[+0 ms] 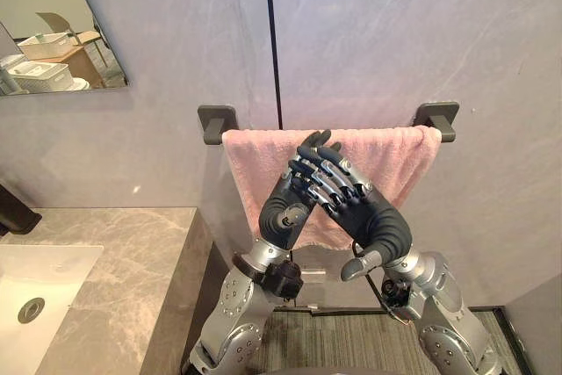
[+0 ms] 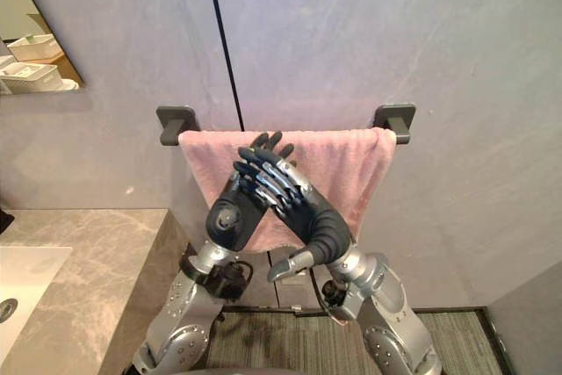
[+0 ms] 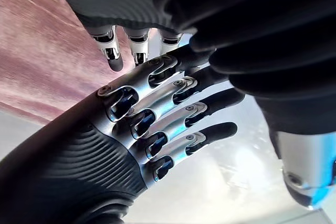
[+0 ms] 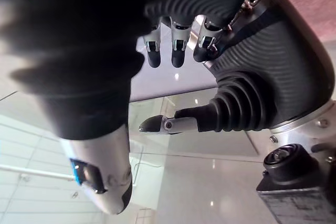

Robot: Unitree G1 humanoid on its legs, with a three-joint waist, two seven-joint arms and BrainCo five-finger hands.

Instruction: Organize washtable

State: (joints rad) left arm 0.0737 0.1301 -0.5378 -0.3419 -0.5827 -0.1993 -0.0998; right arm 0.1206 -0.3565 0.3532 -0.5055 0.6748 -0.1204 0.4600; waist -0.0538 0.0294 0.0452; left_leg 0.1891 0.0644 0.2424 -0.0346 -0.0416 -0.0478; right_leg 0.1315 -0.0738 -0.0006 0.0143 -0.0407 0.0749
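Towel hangs just behind the fingertips: both hands keep their fingers straight and close together, holding nothing, and cross before the middle of the rail it covers. The left hand is behind and nearer the cloth, its tips by the rail's top edge; the right hand crosses in front. Whether either touches the cloth cannot be told. The towel's long axis runs from bracket to bracket, so smoothing probably means sweeping sideways

We stand in a bathroom. We see a marble washtable, white basin, mirror and hung pink towel.
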